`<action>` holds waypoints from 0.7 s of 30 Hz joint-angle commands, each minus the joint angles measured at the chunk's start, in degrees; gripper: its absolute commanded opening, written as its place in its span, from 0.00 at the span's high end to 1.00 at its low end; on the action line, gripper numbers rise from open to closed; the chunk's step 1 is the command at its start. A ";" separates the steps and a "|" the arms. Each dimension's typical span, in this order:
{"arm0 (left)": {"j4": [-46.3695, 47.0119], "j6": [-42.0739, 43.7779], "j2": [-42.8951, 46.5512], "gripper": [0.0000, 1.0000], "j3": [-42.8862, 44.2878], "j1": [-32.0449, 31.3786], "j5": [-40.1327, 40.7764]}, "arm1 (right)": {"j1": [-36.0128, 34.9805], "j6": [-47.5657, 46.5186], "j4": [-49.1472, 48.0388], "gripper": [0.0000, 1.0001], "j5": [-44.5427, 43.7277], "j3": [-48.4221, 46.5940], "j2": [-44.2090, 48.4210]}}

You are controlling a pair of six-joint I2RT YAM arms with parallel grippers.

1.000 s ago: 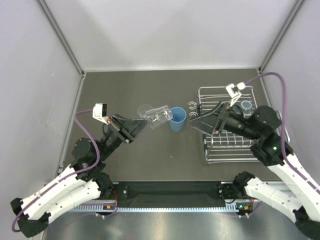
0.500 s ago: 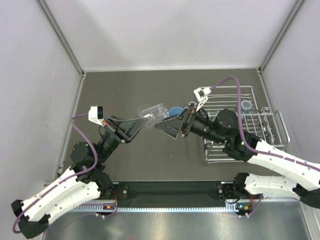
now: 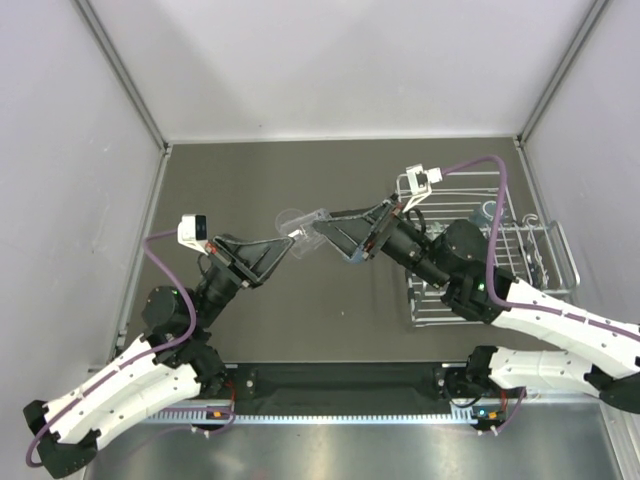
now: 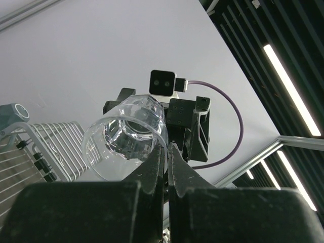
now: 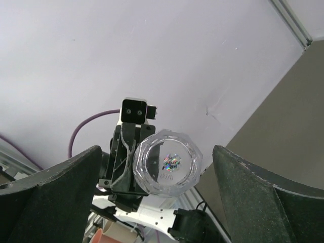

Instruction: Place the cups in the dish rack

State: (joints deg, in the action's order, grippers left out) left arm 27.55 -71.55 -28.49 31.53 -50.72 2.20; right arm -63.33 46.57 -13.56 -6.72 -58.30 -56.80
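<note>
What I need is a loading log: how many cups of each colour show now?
Clear tumblers: 2, the held tumbler in the left fingers, the standing tumbler beside it
Teal-green mug: 1
Light blue cup: 1
Total: 4 cups

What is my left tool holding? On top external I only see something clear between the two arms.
Observer: A clear tumbler; the left wrist view shows the left tool shut on its rim.
Operator: Which end faces the other arm?
Observer: Its base, with a small shiny sticker, points at the right tool in the right wrist view.
Operator: Touching yet?
Observer: No; that view shows gaps between the tumbler and both open fingers.
</note>
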 commanded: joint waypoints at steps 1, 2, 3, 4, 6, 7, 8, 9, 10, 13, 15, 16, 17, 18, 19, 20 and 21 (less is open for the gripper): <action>5.94 -0.52 0.54 1.00 -0.06 0.09 -0.35 | -1.36 -0.86 -5.42 0.11 -1.63 -2.60 -1.12; 6.02 -0.52 0.63 1.00 0.02 0.09 -0.52 | -1.44 -0.86 -5.16 0.11 -1.63 -3.04 -1.39; 5.94 -0.52 0.54 1.00 0.02 0.09 -0.53 | -1.44 -0.86 -4.90 0.13 -1.63 -3.04 -1.56; 6.20 -0.52 0.54 1.00 0.02 0.09 -0.53 | -1.53 -0.86 -5.07 0.14 -1.63 -3.04 -1.74; 6.37 -0.43 0.63 1.00 -0.06 0.09 -0.70 | -1.62 -0.60 -5.33 0.18 -1.54 -2.96 -2.00; 6.55 -0.43 0.54 1.00 -0.06 0.09 -0.79 | -1.62 -0.60 -5.42 0.20 -1.45 -2.87 -2.18; 6.55 -0.43 0.54 1.00 -0.24 0.01 -0.79 | -1.71 -0.60 -5.51 0.24 -1.45 -2.87 -2.27; 6.64 -0.52 0.45 1.00 -0.24 0.09 -0.96 | -1.71 -0.51 -5.51 0.27 -1.63 -2.87 -2.44; 6.55 -0.52 0.54 1.00 -0.33 0.09 -1.14 | -1.71 -0.51 -5.51 0.34 -1.80 -2.87 -2.44; 4.80 -0.87 0.37 1.00 0.11 0.09 -1.23 | -1.71 -0.86 -4.99 0.61 -1.98 -3.48 -2.71; 2.08 -0.87 0.37 0.99 0.63 0.09 -1.40 | -1.80 -1.39 -3.93 0.89 -2.33 -4.01 -2.71; 1.29 -0.61 0.37 0.93 0.81 0.09 -1.49 | -1.71 -1.74 -1.84 0.96 -3.38 -4.97 -2.79; -0.20 -0.70 0.45 0.77 0.90 0.09 -1.58 | -1.71 -2.79 -0.51 1.00 -4.00 -5.50 -2.71; -0.91 -0.70 0.80 0.69 0.90 0.09 -1.58 | -1.71 -3.32 0.72 1.00 -4.78 -6.11 -2.45; -1.96 -0.35 1.07 0.59 0.99 0.09 -1.49 | -1.71 -4.02 2.21 1.00 -6.71 -7.08 -2.27; -2.93 -0.17 1.42 0.45 0.99 0.09 -0.97 | -1.62 -5.68 4.57 1.00 -7.86 -7.44 -2.01; -5.38 0.00 2.12 0.36 1.08 0.09 -0.53 | -1.62 -6.65 6.08 1.00 -9.00 -8.05 -1.57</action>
State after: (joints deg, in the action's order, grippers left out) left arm 25.58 -71.72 -28.10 31.48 -50.63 1.98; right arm -64.12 43.92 -10.55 -11.14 -61.76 -59.44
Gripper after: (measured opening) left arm 0.566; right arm 0.446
